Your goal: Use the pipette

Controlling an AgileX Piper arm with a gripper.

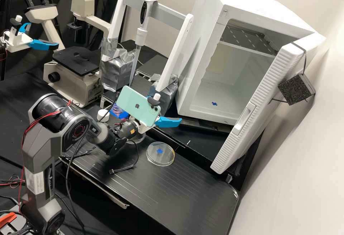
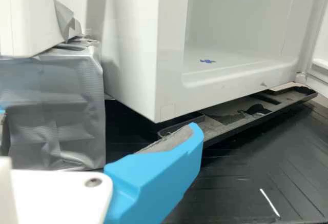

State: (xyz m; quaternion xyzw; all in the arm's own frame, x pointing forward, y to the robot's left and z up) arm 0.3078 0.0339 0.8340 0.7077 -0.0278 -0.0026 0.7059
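**Pipette (image 1: pixel 141 36) upright in its stand (image 1: pixel 176 50), tool (image 1: pixel 167 111) spread wide**

The tool's two blue fingers (image 1: pixel 169 122) stand well apart. The tool is low and near one taped foot (image 1: pixel 166 93) of the stand, with a green phone (image 1: pixel 134 106) mounted just behind it on the wrist (its back faces the high view). In the wrist view, the tool (image 2: pixel 97 119) has one blue finger in full sight and a sliver of the other at the edge, with a wide gap between them.

The pipette, white with a red button on top, is well above the tool, at the grey crossbar between the stand's two white uprights. Its long stem runs down between those uprights (I cannot make out where the tip ends).

On the black tabletop (image 1: pixel 200 188), a clear round dish (image 1: pixel 168 161) with a blue mark lies near the arm (image 1: pixel 41 149), and a small white tub (image 1: pixel 103 115) is beside the phone. A white cabinet (image 1: pixel 200 52) has its ribbed door (image 1: pixel 258 109) open; a blue patch (image 1: pixel 214 103) lies on its floor (the wrist view has it too). A pale microscope (image 1: pixel 77 80) is on the far side of the stand from the cabinet.
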